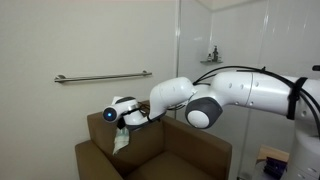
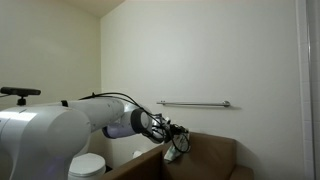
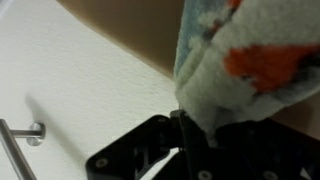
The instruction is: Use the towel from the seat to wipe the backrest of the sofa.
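A pale towel (image 1: 122, 140) with orange and blue marks hangs from my gripper (image 1: 126, 124) against the top of the brown sofa's backrest (image 1: 98, 128). The gripper is shut on the towel. In an exterior view the gripper (image 2: 178, 137) holds the towel (image 2: 174, 152) at the backrest's top edge (image 2: 212, 146). In the wrist view the towel (image 3: 250, 60) fills the right side, pinched at the black jaws (image 3: 185, 125); a strip of brown backrest (image 3: 120, 25) runs along the top.
A metal grab bar (image 1: 100, 77) is fixed on the white wall above the sofa; it also shows in an exterior view (image 2: 195, 103) and in the wrist view (image 3: 15, 145). The sofa seat (image 1: 175, 160) lies below. A glass partition (image 1: 215, 50) stands beside the sofa.
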Tool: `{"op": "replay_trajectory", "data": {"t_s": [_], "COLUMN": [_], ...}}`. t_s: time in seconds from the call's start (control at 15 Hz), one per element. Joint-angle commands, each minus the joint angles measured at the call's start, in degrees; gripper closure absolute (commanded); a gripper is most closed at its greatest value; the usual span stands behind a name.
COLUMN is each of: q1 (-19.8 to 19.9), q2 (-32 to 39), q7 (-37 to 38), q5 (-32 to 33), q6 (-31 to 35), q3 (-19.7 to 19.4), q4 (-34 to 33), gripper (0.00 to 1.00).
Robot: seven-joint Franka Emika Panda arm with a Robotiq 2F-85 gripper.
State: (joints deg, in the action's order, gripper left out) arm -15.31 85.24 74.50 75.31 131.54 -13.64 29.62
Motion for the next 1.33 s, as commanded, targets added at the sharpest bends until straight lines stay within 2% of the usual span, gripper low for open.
{"op": "replay_trajectory", "data": {"t_s": [0.0, 0.4, 0.6, 0.93, 1.27], "q1": [5.04, 15.11, 17.02, 12.78, 8.09], "q2": [0.01, 0.03, 0.09, 0.61, 0.2], "q7": [-0.73, -1.12, -1.19, -0.5, -0.66], "q5": [0.31, 0.19, -0.17, -1.27, -1.84], "q6": [-3.21, -4.12, -2.47, 6.24, 5.36], "q3": [-3.0, -5.34, -4.44, 0.45, 1.88], "q4": [-0.13, -0.04, 0.48, 3.58, 2.63], "gripper": [0.94, 0.94, 0.94, 0.94, 0.94]}}
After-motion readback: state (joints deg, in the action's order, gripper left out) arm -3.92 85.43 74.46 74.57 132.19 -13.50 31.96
